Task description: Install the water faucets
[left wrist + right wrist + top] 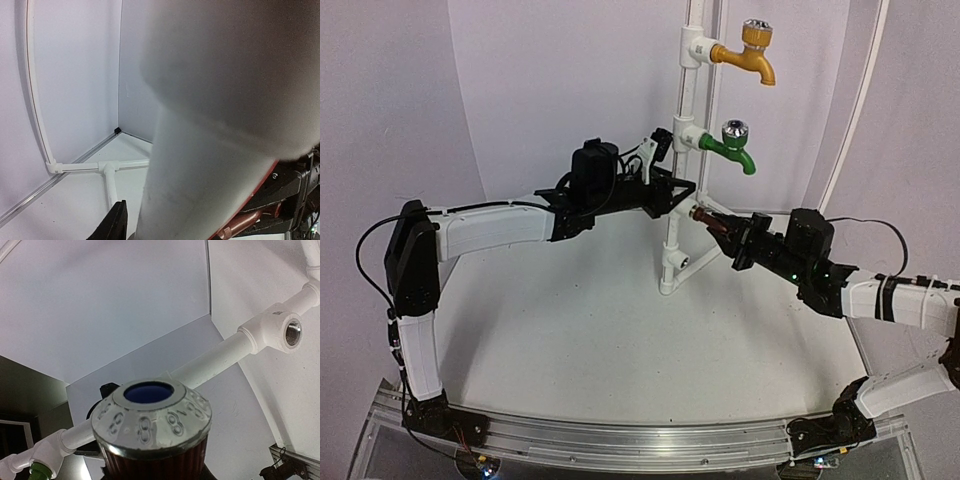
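Note:
The white pipe stand (pixel 686 110) rises at mid-table. The green faucet (pixel 732 145) sits in the stand's middle socket, its base also showing in the right wrist view (pixel 37 472). My left gripper (pixel 672 192) is shut on the stand's upright, which fills the left wrist view (pixel 225 125) beside one black finger (pixel 116 224). My right gripper (pixel 725 228) is shut on the dark brown faucet (pixel 708 218), held just right of the upright, low down. Its silver cap with a blue centre (pixel 152 420) faces the right wrist camera. An empty threaded socket (pixel 292 333) shows on the stand.
A yellow-orange faucet (pixel 750 52) is fitted in the stand's top socket. The stand's foot and slanted brace (pixel 682 265) rest on the table. A white conduit (pixel 855 110) runs up the back wall. An aluminium rail (pixel 640 440) edges the table's front.

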`<state>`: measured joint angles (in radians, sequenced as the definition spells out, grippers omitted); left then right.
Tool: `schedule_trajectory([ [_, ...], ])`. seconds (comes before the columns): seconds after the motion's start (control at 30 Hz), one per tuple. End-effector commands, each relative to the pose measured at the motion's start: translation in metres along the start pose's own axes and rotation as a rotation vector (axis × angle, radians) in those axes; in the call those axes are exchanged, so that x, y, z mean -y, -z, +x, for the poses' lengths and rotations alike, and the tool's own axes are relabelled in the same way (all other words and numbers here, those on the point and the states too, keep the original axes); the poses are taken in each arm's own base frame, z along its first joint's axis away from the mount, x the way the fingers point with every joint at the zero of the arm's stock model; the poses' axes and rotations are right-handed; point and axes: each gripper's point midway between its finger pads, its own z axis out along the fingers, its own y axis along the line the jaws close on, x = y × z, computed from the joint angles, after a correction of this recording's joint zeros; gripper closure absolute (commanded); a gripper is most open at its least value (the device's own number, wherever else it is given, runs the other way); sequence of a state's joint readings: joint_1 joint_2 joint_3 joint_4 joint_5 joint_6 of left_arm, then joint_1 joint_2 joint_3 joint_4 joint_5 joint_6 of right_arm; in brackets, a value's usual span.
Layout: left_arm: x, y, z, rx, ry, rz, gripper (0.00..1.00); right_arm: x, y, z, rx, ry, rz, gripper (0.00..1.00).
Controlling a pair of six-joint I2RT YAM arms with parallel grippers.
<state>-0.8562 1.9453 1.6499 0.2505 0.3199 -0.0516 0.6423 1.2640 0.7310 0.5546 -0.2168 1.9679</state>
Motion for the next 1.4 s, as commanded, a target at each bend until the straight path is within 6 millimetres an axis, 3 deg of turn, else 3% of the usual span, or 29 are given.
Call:
schedule_trajectory([
  [0.0,0.008,-0.003,0.083,-0.285,0.181,-0.026,1.0,-0.055,0.006,0.038,-0.166,-0.208,-0.125,0.72],
  [0.07,0.003,-0.001,0.071,-0.26,0.231,-0.063,1.0,-0.051,0.007,0.033,-0.148,-0.174,-0.126,0.58],
  [0.2,-0.009,-0.001,0.066,-0.279,0.226,-0.122,1.0,-0.051,0.011,0.03,-0.125,-0.102,-0.125,0.21],
  [0.33,-0.019,0.003,0.068,-0.293,0.226,-0.14,1.0,-0.032,0.023,0.021,-0.067,-0.026,-0.04,0.02],
  [0.53,-0.021,0.005,0.063,-0.291,0.193,-0.146,1.0,0.007,0.064,0.004,0.002,0.103,0.074,0.02],
  [0.63,-0.02,0.006,0.064,-0.3,0.178,-0.137,1.0,0.013,0.088,-0.004,0.039,0.341,0.116,0.02],
  [0.7,-0.02,0.008,0.063,-0.304,0.171,-0.131,1.0,-0.001,0.1,-0.003,0.062,0.648,0.123,0.02],
  [0.77,-0.019,0.011,0.061,-0.306,0.164,-0.126,1.0,-0.023,0.109,0.004,0.063,1.078,0.144,0.02],
  [0.87,-0.017,0.014,0.062,-0.313,0.155,-0.119,1.0,-0.038,0.111,0.006,0.03,1.719,0.211,0.02],
  [0.97,-0.016,0.015,0.062,-0.314,0.151,-0.112,1.0,-0.043,0.105,0.018,-0.058,2.213,0.166,0.02],
  [1.07,-0.015,0.015,0.061,-0.314,0.151,-0.106,1.0,-0.036,0.094,0.02,-0.117,2.587,0.12,0.02],
  [1.17,-0.014,0.017,0.06,-0.316,0.144,-0.1,1.0,-0.033,0.08,0.018,-0.159,2.779,0.105,0.02],
  [1.37,-0.014,0.018,0.06,-0.32,0.142,-0.085,1.0,-0.039,0.048,0.017,-0.111,2.91,0.049,0.14],
])
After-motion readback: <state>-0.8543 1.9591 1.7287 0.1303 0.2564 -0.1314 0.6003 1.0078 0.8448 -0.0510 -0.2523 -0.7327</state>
